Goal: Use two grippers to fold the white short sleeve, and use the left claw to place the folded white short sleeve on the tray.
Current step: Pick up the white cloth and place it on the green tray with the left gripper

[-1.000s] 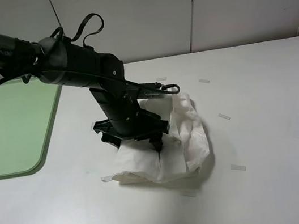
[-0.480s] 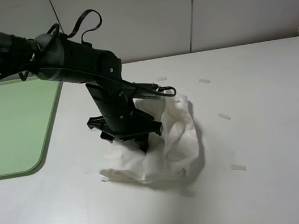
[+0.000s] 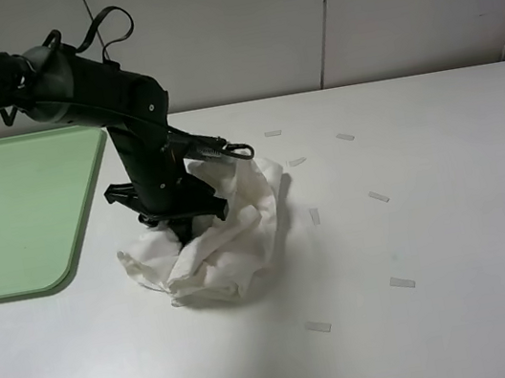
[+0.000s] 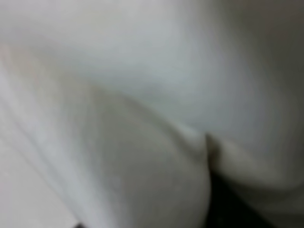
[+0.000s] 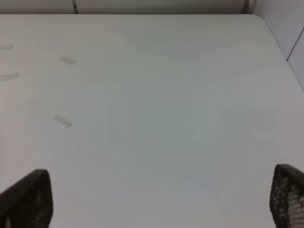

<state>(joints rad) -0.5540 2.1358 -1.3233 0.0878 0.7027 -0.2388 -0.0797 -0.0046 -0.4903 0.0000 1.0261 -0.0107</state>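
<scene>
1. Reaching in from the upper left of the exterior high frame, the left arm (image 3: 80, 82) angles down over the desk (image 3: 451, 214), last link near vertical, cable loop sticking up at the elbow.
2. Left claw (image 3: 182, 228) is buried tip-down in the white short sleeve (image 3: 227, 237); fingers hidden by cloth, so how far they are drawn together can't be told from this view.
3. Left wrist view is a blurred fill of white cloth (image 4: 142, 95) right against the lens, with a dark patch at the lower right; cloth looks gathered around the claw, a real grip can't be confirmed.
4. White short sleeve sits as a bunched, wrinkled heap at centre-left of the exterior high frame, on the desk, one lobe spilling toward the lower left.
5. Tray (image 3: 5, 216), pale green, lies at the left edge of the frame, near the shirt but apart from it; none of the shirt is on it.
6. Small pale tape strips (image 3: 402, 282) are scattered on the desk right of the shirt.
7. Right arm is out of the exterior high frame; right claw (image 5: 156, 199) shows only in its wrist view, fingertips (image 5: 28, 199) spread wide at both lower corners, holding nothing, over bare desk (image 5: 156, 95).
</scene>
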